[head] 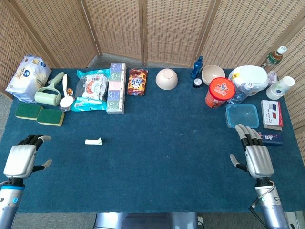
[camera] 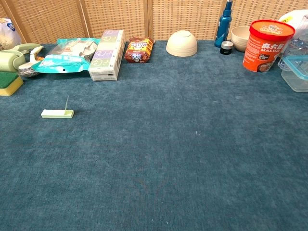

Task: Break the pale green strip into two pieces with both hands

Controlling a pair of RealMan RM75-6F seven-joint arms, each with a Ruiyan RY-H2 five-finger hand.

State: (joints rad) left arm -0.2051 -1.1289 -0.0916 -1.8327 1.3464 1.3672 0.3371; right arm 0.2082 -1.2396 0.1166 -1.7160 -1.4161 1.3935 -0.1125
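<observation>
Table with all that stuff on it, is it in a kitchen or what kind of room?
Probably a robot practice room, not a real kitchen: a table covered in blue felt, woven screens behind it, and mixed snacks, bowls and sponges along the back.

Bright, even daylight-like light across both views. Shadows soft, short. No harsh glare on dark blue felt tabletop [head: 167, 124]. Focus sharp centre; head view bends slightly at frame edges. Chest view slightly softer along bottom.
</observation>
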